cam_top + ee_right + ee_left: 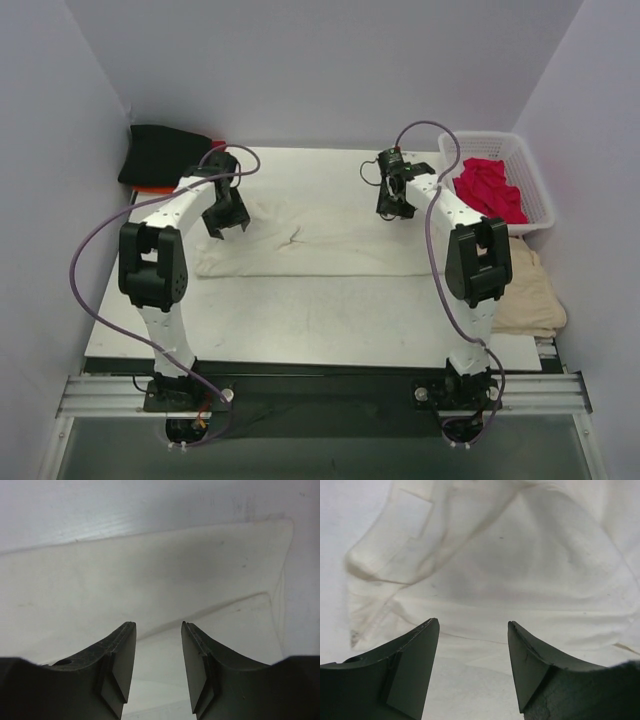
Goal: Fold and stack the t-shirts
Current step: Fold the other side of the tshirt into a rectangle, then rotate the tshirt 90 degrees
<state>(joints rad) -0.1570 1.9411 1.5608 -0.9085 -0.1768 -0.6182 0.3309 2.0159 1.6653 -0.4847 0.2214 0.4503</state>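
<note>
A large cream-white t-shirt [320, 238] lies folded into a wide band across the middle of the table. My left gripper [227, 214] hovers open over its left end; the wrist view shows wrinkled cream cloth [510, 575] beyond the empty jaws [473, 630]. My right gripper [395, 200] is open over the shirt's right end; its wrist view shows the cloth's flat corner [165, 580] ahead of the jaws [158, 630]. A black folded shirt [165, 153] sits at the back left on an orange-red one [150, 189]. A crimson shirt [488, 188] lies in the basket.
A white lattice basket [533, 178] stands at the back right. A beige cloth [530, 292] lies at the right table edge beside the right arm. Purple walls close in on three sides.
</note>
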